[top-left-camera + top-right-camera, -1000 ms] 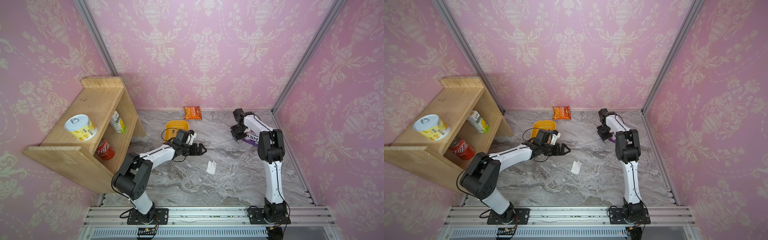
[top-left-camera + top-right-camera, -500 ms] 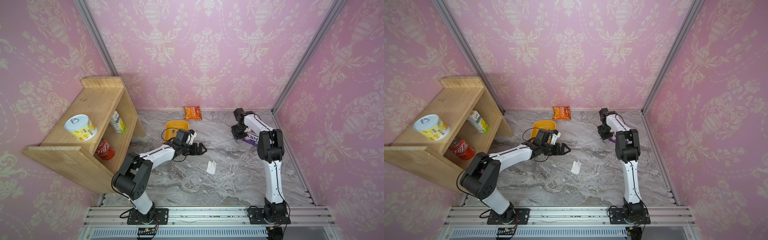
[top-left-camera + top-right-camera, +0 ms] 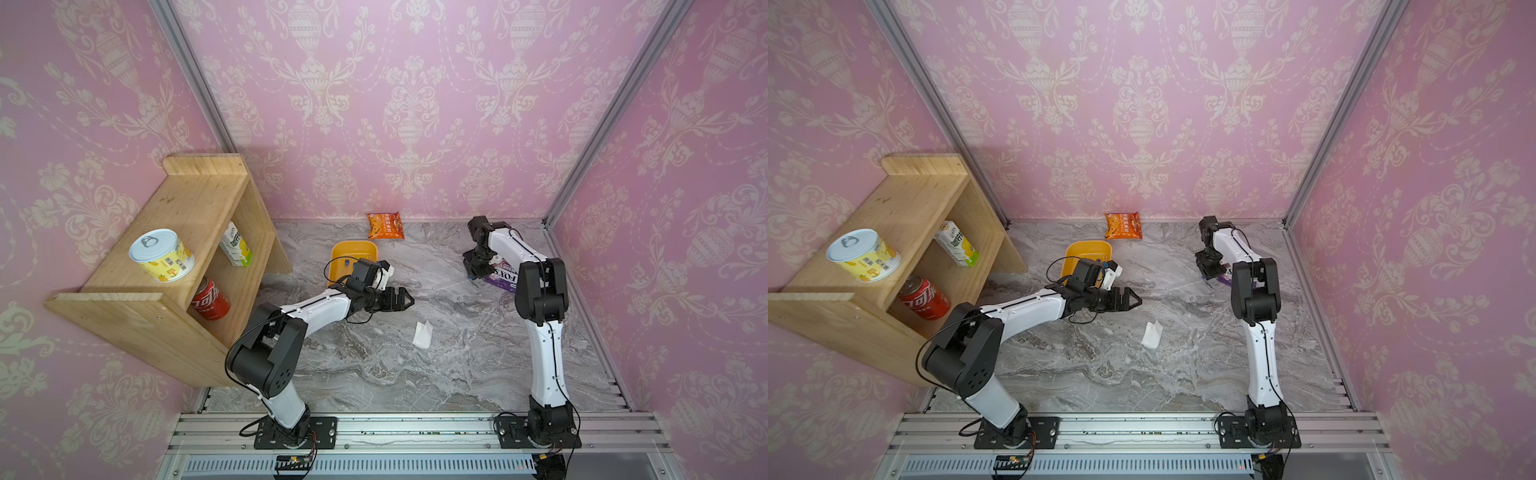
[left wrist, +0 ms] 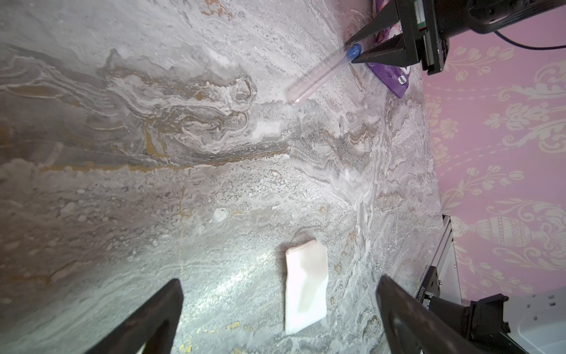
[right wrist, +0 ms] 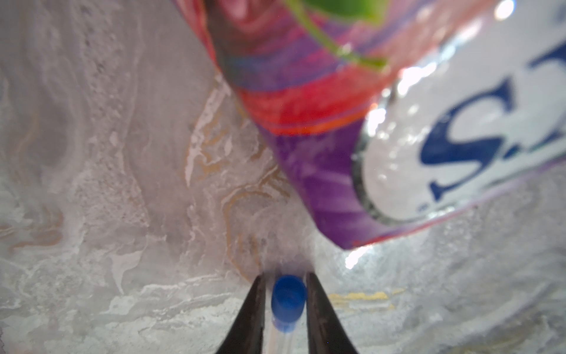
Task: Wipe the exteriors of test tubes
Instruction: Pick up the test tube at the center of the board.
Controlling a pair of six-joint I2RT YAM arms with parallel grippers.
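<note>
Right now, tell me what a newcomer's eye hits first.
The right gripper, closing on the blue-capped tube, beside the purple packet at the back right of the table. Then the white wipe lying mid-table before the open left gripper, and the wooden shelf against the left wall.

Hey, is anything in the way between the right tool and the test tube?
Nothing visible does. The tube has its blue cap right between the jaws of the right tool. The purple bag lies beside them, not between.
</note>
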